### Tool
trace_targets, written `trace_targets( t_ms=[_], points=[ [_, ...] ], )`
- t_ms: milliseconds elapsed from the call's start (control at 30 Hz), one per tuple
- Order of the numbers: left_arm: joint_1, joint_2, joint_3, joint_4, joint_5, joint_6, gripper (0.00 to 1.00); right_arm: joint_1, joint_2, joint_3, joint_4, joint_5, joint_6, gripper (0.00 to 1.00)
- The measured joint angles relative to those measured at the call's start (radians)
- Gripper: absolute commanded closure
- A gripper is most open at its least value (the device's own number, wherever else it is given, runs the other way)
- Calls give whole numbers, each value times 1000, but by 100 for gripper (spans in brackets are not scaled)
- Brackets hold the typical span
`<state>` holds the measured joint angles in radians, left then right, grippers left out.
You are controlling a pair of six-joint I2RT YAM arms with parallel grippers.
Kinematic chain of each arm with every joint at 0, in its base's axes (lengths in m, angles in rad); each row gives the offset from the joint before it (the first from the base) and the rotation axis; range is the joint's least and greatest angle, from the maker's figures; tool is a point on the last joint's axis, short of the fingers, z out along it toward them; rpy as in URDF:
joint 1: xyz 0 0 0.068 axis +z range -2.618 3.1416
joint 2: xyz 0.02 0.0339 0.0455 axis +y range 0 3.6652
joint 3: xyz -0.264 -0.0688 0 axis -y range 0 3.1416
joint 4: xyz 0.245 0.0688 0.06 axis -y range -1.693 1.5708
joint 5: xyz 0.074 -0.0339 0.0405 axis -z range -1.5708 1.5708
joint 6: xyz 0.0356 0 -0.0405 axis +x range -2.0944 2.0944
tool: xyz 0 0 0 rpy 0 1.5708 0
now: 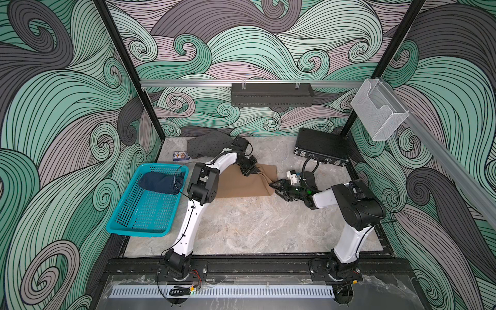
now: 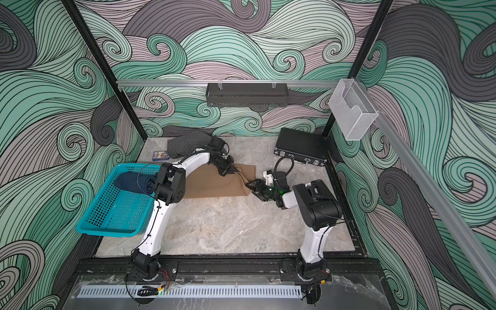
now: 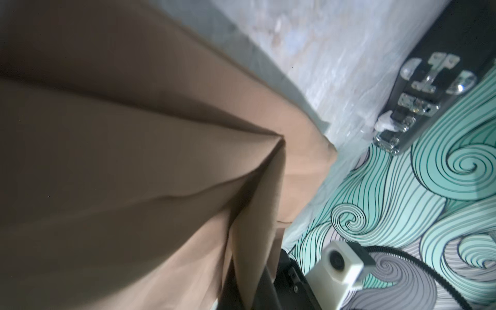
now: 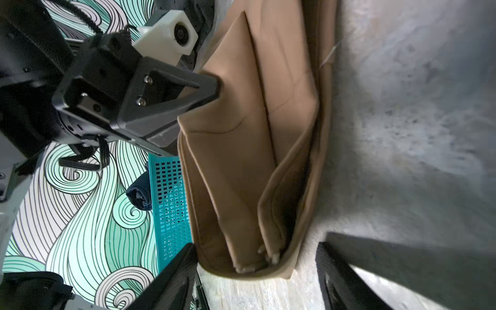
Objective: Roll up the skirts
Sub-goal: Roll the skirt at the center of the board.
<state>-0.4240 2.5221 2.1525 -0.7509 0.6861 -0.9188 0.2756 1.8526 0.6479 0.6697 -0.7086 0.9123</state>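
Front of the worktop (image 1: 255,222) open, back and sides crowded
A broad bare stretch is left along the near edge. The left edge is taken up by the teal basket (image 1: 139,234), the far right corner by the black case (image 1: 319,145), the far left by the dotted skirt (image 1: 206,143) and a small box (image 1: 180,155); the middle is covered by the tan skirt (image 1: 241,185).

Both top views: even diffuse light, edges bowed. Left wrist view: tan skirt (image 3: 120,174) blurred up close; grey shadow just beside it.
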Motion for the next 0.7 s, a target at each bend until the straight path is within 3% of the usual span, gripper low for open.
trace_targets(
  t_ms=[200,300,400,467,633,700],
  points=[
    [-11,101,179,-127,-42,40,95,-1,13,34,-22,1,-46,26],
    [-11,119,206,-151,-48,49,95,-6,13,37,-26,2,-63,23],
    [-12,121,216,-164,-50,55,94,-7,33,78,-57,1,-91,27],
    [-11,126,233,-174,-51,59,93,-8,65,117,-61,0,-97,37],
    [-11,140,262,-180,-53,72,85,-16,125,158,-68,-11,-106,73],
    [-11,143,269,-183,-56,75,80,-16,139,162,-69,-11,-105,81]
  ],
)
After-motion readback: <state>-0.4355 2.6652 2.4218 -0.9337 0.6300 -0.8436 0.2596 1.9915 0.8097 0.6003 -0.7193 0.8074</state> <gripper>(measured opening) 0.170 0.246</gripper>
